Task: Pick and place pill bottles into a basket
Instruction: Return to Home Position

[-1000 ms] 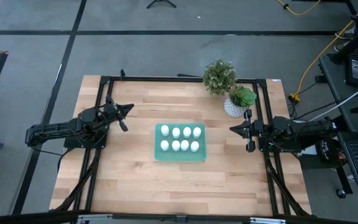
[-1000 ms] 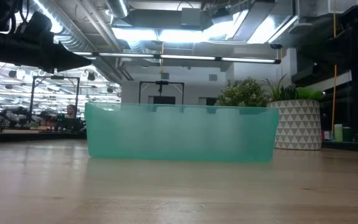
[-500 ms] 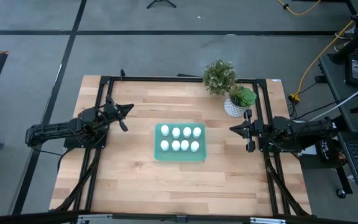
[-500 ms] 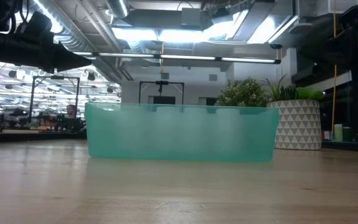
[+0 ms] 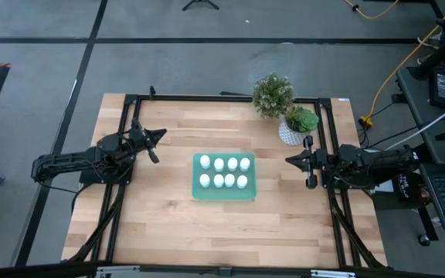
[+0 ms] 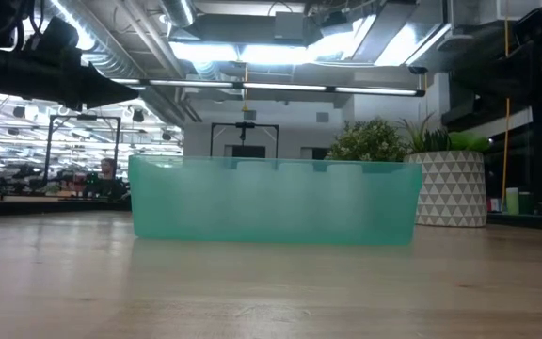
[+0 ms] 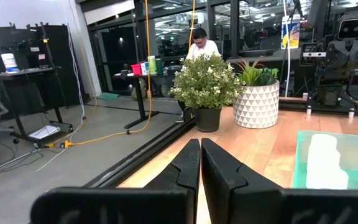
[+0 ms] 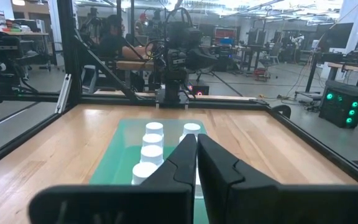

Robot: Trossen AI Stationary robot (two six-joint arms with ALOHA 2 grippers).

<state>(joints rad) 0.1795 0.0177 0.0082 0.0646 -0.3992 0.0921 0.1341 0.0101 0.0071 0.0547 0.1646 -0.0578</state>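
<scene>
A: Where are the pill bottles (image 5: 218, 181)?

B: All eight stand inside the teal tray (image 5: 222, 194), two rows of four, on the wooden counter (image 5: 168, 224).

A: And the pincers?

B: The left pincer (image 5: 161, 133) hangs well apart from the tray on the left arm's side, clenched on nothing. The right pincer (image 5: 287, 160) is off the tray's opposite side, fingers pressed together, also empty.
</scene>
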